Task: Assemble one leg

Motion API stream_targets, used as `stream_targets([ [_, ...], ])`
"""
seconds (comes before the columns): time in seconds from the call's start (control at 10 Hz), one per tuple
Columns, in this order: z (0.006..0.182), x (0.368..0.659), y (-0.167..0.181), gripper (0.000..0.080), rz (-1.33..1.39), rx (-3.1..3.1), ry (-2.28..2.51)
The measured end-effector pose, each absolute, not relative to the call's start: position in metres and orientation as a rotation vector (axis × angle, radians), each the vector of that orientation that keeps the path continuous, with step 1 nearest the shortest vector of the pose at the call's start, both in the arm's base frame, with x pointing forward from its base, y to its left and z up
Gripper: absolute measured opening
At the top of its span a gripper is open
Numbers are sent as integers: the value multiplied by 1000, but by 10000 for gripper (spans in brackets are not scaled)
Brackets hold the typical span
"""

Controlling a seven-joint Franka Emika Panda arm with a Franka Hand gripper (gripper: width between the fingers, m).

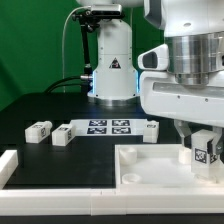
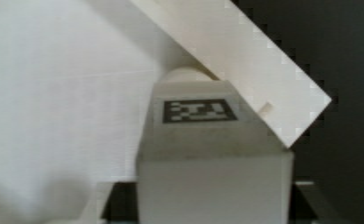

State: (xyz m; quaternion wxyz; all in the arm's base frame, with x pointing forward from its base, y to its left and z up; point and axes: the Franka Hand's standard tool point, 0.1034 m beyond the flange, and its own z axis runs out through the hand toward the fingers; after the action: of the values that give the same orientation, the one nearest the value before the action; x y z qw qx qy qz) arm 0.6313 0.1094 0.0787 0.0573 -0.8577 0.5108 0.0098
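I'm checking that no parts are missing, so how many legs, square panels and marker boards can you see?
Legs: 4, three loose and the held leg between the jaws
Square panel: 1
Marker board: 1
Total: 6

The leg (image 1: 206, 150), a stubby white block marked with a square black-and-white tag, is held upright in the gripper (image 1: 204, 153) over the white panel (image 1: 150, 172).
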Motion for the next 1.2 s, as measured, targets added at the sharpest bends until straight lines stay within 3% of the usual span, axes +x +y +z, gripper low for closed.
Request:
stream_targets([
  [0.4,78,630,108,294,56,-2414,1833],
  [0.5,78,630,108,390,56,-2420,1824],
  [0.6,78,630,109,390,52,-2455,1775],
  [0.7,77,629,113,566,49,-2492,1723],
  [0.8,76,627,115,566,43,-2579,1588],
  [0.9,76,626,117,635,36,-2661,1446],
  [1.2,76,626,118,649,9,-2859,995],
])
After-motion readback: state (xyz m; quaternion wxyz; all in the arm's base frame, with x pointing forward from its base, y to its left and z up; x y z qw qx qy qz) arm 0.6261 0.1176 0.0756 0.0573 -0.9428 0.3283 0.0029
